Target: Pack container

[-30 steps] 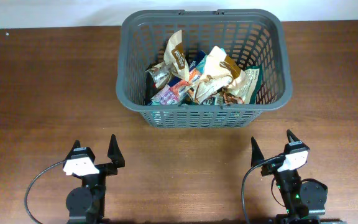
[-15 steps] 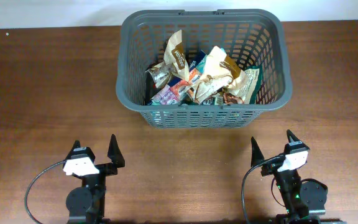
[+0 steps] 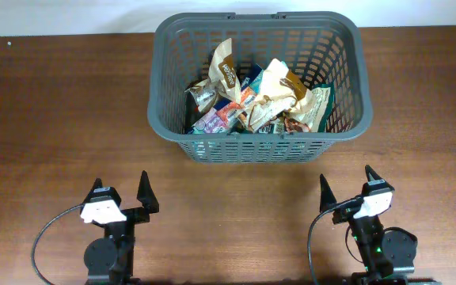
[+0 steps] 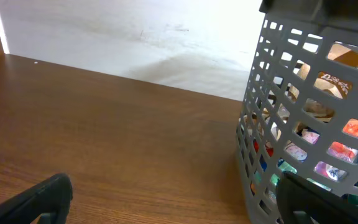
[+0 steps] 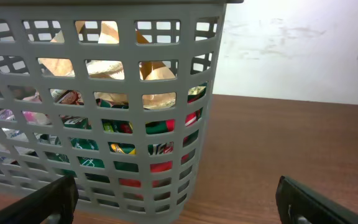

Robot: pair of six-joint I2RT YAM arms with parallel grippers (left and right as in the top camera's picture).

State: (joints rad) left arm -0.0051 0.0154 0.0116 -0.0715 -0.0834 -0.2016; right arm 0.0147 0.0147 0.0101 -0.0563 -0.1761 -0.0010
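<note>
Since nothing has shifted over the last second, the packing looks finished: the basket (image 3: pixel 256 147) sits toward the far side of the table (image 3: pixel 54 119), snack packets (image 3: pixel 261 96) heaped inside. The left gripper (image 3: pixel 120 180) and right gripper (image 3: pixel 346 176) rest well short of it, jaws spread wide, holding nothing.

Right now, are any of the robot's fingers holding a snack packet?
No, the left fingers and right fingers stand open and empty, with the packets inside the basket.
</note>
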